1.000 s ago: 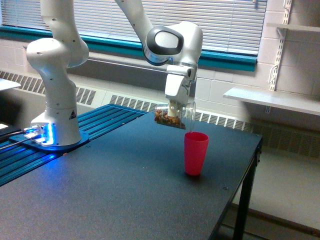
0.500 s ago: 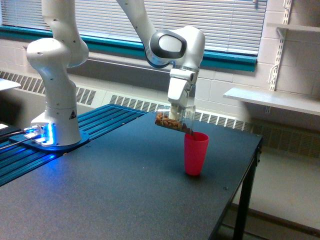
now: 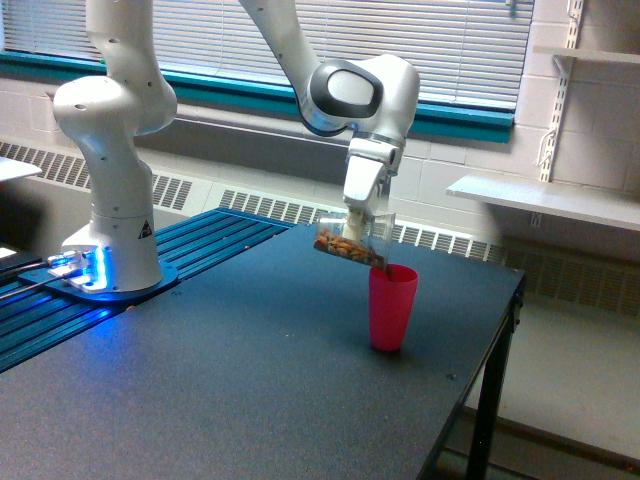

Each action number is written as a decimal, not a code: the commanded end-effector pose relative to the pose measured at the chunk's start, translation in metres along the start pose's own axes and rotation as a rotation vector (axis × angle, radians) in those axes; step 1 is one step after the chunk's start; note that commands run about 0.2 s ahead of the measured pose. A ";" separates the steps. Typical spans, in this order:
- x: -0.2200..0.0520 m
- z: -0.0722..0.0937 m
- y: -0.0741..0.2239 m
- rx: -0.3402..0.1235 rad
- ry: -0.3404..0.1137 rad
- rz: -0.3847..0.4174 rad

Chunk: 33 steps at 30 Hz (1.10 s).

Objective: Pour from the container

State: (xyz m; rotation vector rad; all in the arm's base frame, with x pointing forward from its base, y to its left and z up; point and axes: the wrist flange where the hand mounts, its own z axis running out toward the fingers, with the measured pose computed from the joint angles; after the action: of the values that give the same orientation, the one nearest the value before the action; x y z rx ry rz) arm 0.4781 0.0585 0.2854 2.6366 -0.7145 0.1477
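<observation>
One arm, one pour under way: gripper (image 3: 353,222) near frame centre, jaws closed on the container (image 3: 351,243), a clear plastic vessel tipped well past level, mouth lowest at its right end. Container sits in mid-air just above and left of the pink cup (image 3: 391,307), its lip close over the cup's rim; contact there cannot be judged. Brown lumpy contents (image 3: 341,246), nut- or pellet-like, lie along the container's lower wall and crowd toward the mouth. Pink cup: opaque, smooth, tapered, upright on the worktop (image 3: 250,380), right of centre. Worktop dark, matte, finely speckled. To pour well, I would deepen the tilt slowly, keeping the mouth centred over the cup opening, since dry pieces tend to release in clumps and could bounce off the narrow rim. Light cup may tip if nudged, so the lip should stay clear of it.
</observation>
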 end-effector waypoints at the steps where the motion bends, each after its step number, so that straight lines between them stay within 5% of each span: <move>1: 0.000 -0.007 -0.013 -0.003 0.000 -0.051; 33: -0.002 -0.004 -0.011 -0.049 -0.033 -0.096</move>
State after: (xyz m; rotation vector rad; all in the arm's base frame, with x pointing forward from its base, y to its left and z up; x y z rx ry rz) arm 0.4833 0.0720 0.2786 2.6271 -0.6136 0.0697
